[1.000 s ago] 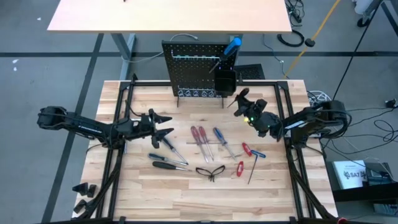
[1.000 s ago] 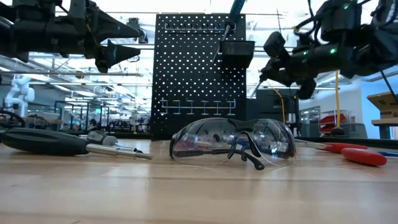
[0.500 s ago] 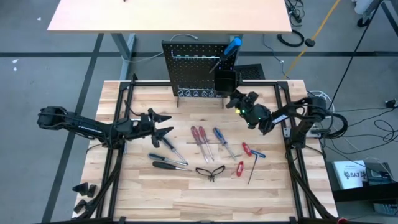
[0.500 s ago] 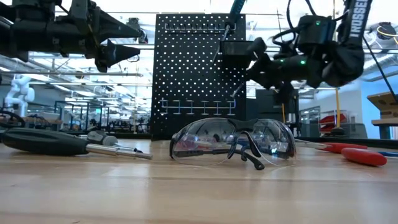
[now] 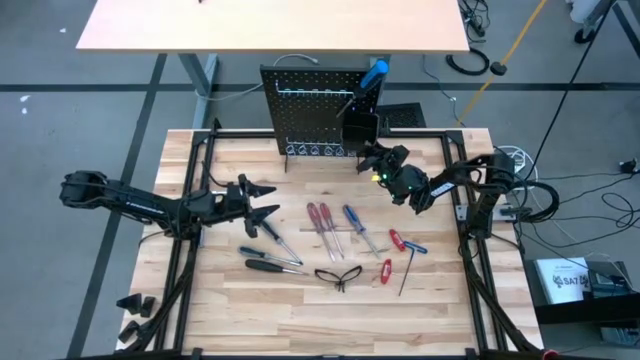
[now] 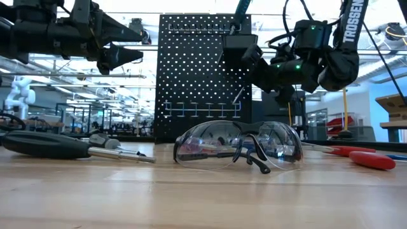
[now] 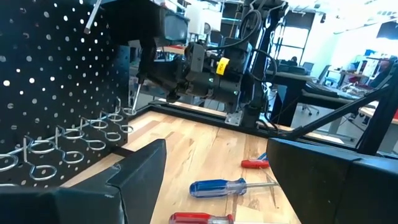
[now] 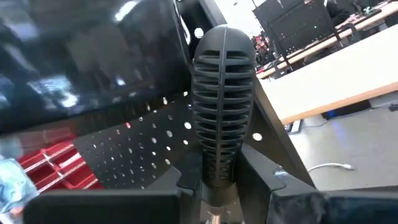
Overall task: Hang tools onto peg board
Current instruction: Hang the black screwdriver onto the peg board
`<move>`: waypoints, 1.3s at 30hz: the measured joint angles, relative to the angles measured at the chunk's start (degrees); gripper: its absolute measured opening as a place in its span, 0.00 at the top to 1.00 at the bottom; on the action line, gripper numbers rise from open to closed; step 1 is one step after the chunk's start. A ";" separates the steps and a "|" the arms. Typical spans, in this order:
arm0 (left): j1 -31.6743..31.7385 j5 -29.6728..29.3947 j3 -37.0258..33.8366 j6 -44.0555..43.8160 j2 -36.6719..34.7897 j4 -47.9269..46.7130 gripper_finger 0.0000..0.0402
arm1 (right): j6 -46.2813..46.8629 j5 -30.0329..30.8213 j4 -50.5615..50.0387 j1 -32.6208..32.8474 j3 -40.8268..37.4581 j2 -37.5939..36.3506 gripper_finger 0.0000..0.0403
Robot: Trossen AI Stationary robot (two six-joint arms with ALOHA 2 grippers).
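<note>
The black peg board (image 5: 310, 112) stands upright at the table's far edge, with a square black bin (image 5: 360, 128) and, beside it, a blue-handled screwdriver (image 5: 374, 72). My right gripper (image 5: 372, 160) is just in front of the bin, shut on a black-handled screwdriver (image 8: 222, 93). My left gripper (image 5: 268, 202) hovers open and empty over the table's left part. Red-handled screwdrivers (image 5: 320, 218), a blue-handled one (image 5: 355, 222), black-handled ones (image 5: 270, 262), red hex keys (image 5: 400, 242) and black-framed glasses (image 5: 338, 274) lie flat on the tabletop. My right gripper pinches the screwdriver's ribbed black handle between its two fingers, at the handle's end toward the shaft (image 8: 214, 177). The rest of the handle sticks up past the fingertips. The thin metal shaft (image 6: 238, 95) slants down below the gripper, clear of the table.
A row of pale wire hooks (image 6: 200, 109) runs along the board's lower part. The glasses (image 6: 238, 145) and a black screwdriver (image 6: 57, 146) lie close to the low camera. Black frame rails (image 5: 190, 200) run along the table's left and right sides.
My right gripper has carried the black-handled screwdriver toward the table's far edge and left, up to the peg board's bin, with the handle pointing up. My left gripper has kept still.
</note>
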 joint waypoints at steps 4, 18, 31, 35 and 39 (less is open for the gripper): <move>0.00 -0.03 0.02 0.00 0.00 -0.09 0.29 | -0.26 -0.01 0.01 -0.33 -0.01 0.00 0.86; 0.00 -0.16 0.02 0.02 0.00 -0.13 0.29 | -5.18 1.35 0.06 -0.35 0.02 0.00 0.86; 0.02 -0.16 0.02 0.02 0.00 -0.11 0.29 | -11.11 -2.42 -1.94 -0.26 0.03 0.13 0.86; 0.02 -0.16 0.02 0.02 0.00 -0.09 0.29 | -11.96 -2.71 -1.54 -0.24 0.38 2.07 0.86; 0.01 -0.15 0.02 0.02 0.00 -0.11 0.29 | -13.14 -3.68 -1.95 -0.29 2.07 4.52 0.86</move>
